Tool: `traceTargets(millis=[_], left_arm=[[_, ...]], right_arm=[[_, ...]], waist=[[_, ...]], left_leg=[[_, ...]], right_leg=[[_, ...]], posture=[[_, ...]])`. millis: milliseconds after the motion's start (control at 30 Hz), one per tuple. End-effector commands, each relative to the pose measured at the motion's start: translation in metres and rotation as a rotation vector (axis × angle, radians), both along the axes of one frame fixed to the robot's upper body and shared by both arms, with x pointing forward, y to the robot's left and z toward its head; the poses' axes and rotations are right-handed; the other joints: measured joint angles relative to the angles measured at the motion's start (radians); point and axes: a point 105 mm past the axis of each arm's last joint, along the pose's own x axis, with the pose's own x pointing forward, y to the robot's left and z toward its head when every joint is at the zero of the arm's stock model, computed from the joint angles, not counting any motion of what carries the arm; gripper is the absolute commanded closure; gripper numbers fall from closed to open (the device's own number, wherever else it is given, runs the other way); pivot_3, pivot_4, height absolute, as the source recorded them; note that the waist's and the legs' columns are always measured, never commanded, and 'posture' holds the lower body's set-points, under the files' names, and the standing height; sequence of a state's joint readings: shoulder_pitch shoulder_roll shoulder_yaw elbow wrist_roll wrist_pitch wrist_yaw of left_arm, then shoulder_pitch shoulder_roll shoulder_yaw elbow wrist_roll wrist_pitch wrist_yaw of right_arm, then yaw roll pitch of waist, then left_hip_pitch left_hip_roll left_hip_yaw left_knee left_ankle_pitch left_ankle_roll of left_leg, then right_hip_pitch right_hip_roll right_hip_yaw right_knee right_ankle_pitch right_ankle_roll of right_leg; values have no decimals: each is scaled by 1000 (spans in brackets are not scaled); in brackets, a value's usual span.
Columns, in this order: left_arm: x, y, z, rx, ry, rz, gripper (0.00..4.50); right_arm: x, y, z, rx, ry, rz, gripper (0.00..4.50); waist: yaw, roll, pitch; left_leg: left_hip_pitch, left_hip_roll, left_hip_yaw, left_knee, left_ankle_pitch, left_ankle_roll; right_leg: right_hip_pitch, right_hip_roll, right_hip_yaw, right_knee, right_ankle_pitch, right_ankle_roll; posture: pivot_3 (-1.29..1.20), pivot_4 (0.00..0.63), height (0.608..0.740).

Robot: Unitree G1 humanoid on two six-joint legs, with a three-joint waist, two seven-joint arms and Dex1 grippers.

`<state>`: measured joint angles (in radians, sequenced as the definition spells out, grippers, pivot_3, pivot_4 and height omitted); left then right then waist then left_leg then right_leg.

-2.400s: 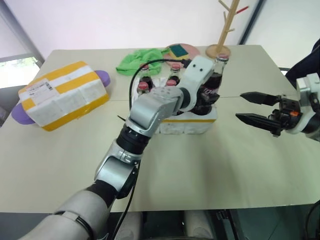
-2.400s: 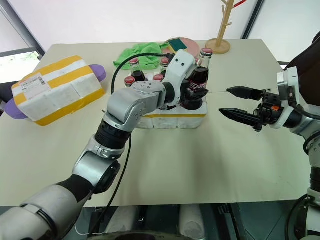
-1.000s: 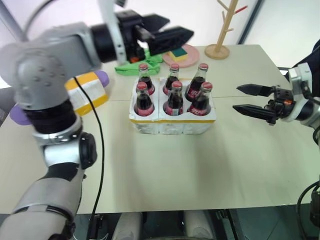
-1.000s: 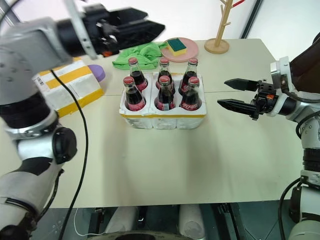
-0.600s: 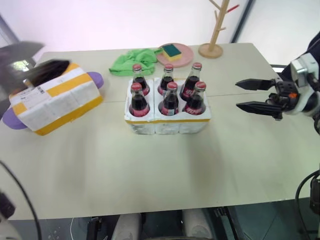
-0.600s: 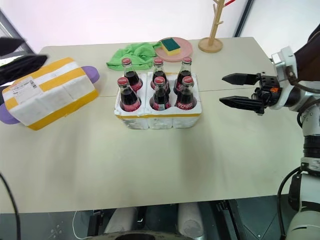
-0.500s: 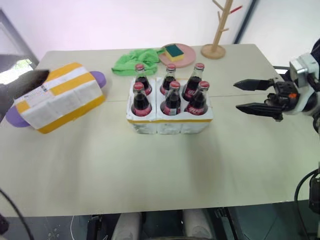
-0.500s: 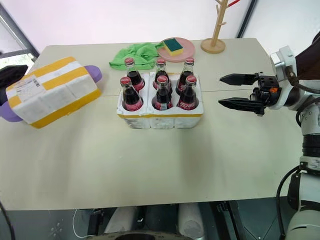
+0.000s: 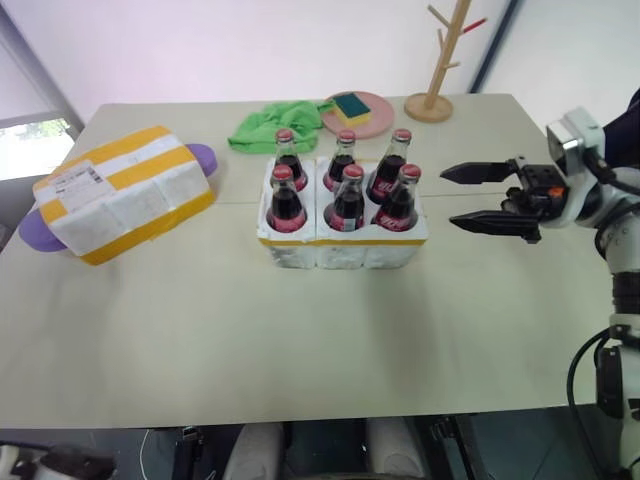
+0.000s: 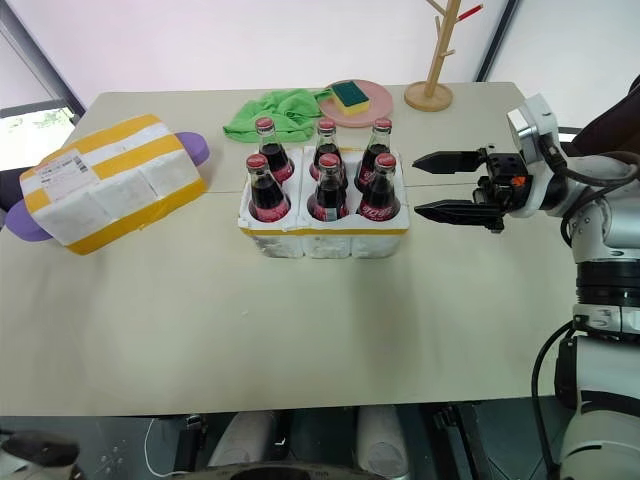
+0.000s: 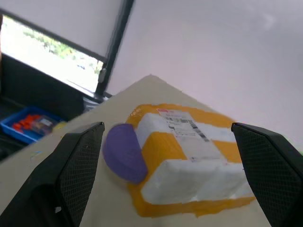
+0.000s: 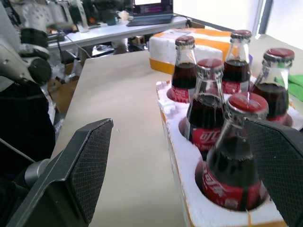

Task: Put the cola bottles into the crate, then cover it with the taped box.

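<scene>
Six cola bottles [image 9: 345, 192] now all standing upright in crate [image 9: 344, 243], table centre: loading judged done, so you are moving on to cover. Left gripper [image 11: 165, 175] has swung away from crate, now facing taped box [image 9: 122, 191], jaws wide apart, empty. Box lying at table's left, long axis slanting toward far centre, label up, purple object [image 9: 205, 156] behind. Right gripper [image 9: 480, 198] hovering just beside crate, jaws apart.
</scene>
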<state>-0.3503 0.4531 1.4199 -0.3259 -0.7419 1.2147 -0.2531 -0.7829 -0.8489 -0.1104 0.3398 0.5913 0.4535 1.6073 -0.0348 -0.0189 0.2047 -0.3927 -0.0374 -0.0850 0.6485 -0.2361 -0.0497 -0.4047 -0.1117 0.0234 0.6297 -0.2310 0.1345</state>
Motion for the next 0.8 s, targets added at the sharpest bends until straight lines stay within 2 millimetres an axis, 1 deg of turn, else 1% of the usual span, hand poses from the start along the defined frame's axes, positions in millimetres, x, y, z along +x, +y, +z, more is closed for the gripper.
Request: traceTargets(millis=[33, 67, 133, 200, 233, 267, 300, 333, 367, 400, 433, 467, 500, 533, 600, 633, 700, 767, 800], left_arm=[[0, 12, -9, -145, -79, 64, 8], [2, 13, -14, -175, -83, 71, 8], [8, 7, -12, -160, -92, 42, 8], [11, 5, -13, -117, -43, 44, 8], [10, 7, -16, -14, 54, 56, 8], [10, 9, -24, 115, 197, 55, 8], [10, 9, -30, 207, 295, 44, 8], [7, 13, -37, 386, 433, 40, 8], [5, 14, -42, 504, 516, 25, 8], [1, 22, -47, 704, 650, 28, 8], [-1, 26, -51, 849, 739, 11, 8], [-2, 28, -54, 930, 783, 1, 8], [-2, 33, -54, 1080, 856, -17, 8], [3, 38, -54, 1226, 924, -18, 8], [14, 45, -55, 1437, 1017, -22, 8], [21, 45, -56, 1528, 1028, -27, 8], [33, 45, -59, 1657, 1038, -30, 8], [44, 44, -63, 1739, 1022, -33, 8], [48, 43, -64, 1756, 1011, -36, 8]], right_arm=[[-2, 1, 12, -4, -45, 8, 0], [-2, 1, 12, -4, -45, 8, 0], [-1, 0, 12, -15, -51, -7, 0], [-2, -1, 13, -15, -54, -14, 0], [-2, -2, 14, -16, -56, -20, 0], [-2, -2, 14, -17, -57, -25, 0], [-2, -2, 14, -19, -58, -29, 0], [-3, -3, 13, -22, -58, -34, 0], [-3, -3, 13, -24, -57, -37, 0], [-2, -4, 13, -24, -54, -44, 0], [-2, -5, 12, -23, -52, -48, 0], [-2, -5, 12, -23, -51, -51, 0], [-2, -6, 12, -19, -48, -56, 0], [-1, -6, 12, -8, -42, -63, 0], [-1, -5, 11, 5, -36, -71, 0], [-1, -4, 11, 7, -35, -72, 0], [-1, -4, 10, 8, -33, -72, 0], [-2, -3, 9, 9, -30, -73, 0], [-2, -3, 9, 9, -29, -74, 0]], waist=[[-1, -1, 0], [-2, -1, -1], [-8, -2, -1], [-9, -3, -1], [-10, -3, -1], [-12, -3, -1], [-15, -3, -1], [-15, -3, -1], [-15, -3, -1], [-12, -3, -1], [-10, -3, -1], [-7, -3, -1], [-5, -3, -1], [-2, -3, -1], [5, -2, -1], [8, -1, -1], [12, -1, -2], [16, -1, -2], [18, -1, -2]], left_leg=[[0, 0, 0, 0, 0, 0], [0, 0, 0, 0, 0, 0], [0, 0, 0, 0, 0, 0], [0, 0, 0, -1, 0, 0], [0, 0, 0, -1, 0, 0], [0, 0, 1, -1, 0, 0], [0, 0, 1, -2, 0, 0], [0, 1, 2, -3, 0, 0], [0, 0, 2, -4, 0, 0], [0, 1, 3, -4, 0, 0], [0, 1, 3, -4, 0, 0], [0, 1, 3, -5, 0, 0], [0, 1, 3, -4, -1, -1], [0, 1, 3, -5, -2, -3], [-1, 2, 3, -5, -3, -4], [-2, 4, 3, -6, -3, -4], [-5, 5, 3, -13, -3, -4], [-9, 2, 6, -16, -1, -2], [-10, 0, 7, -15, 0, 0]], right_leg=[[0, 0, 0, 0, 0, 0], [0, 0, 0, 0, 0, 0], [0, 0, 0, 0, 0, 0], [0, 0, 0, -1, 0, 0], [-1, 0, 0, -1, 0, 0], [-1, 0, 0, 0, 0, 0], [-2, 1, 0, 0, 0, 0], [-2, 1, 2, -1, 0, -1], [-3, 1, 2, -1, -1, -2], [-3, 1, 2, -1, -2, -5], [-4, 0, 2, -1, -3, -8], [-4, 0, 2, -1, -4, -10], [-4, -1, 2, -2, -4, -11], [-4, -2, 2, -2, -4, -11], [-8, -5, -1, -4, -4, -11], [-8, -7, -2, -7, -3, -12], [-9, -8, -4, -16, -2, -14], [-11, -12, -3, -16, 3, -17], [-14, -12, -3, -15, 6, -14]], posture=[[0, 150, 740], [0, 150, 740], [0, 150, 740], [0, 150, 740], [0, 150, 740], [0, 150, 740], [0, 150, 740], [0, 150, 740], [0, 150, 740], [0, 150, 740], [0, 150, 740], [0, 150, 740], [0, 150, 740], [0, 150, 740], [0, 150, 740], [0, 150, 740], [0, 150, 740], [0, 150, 740], [0, 150, 740]])
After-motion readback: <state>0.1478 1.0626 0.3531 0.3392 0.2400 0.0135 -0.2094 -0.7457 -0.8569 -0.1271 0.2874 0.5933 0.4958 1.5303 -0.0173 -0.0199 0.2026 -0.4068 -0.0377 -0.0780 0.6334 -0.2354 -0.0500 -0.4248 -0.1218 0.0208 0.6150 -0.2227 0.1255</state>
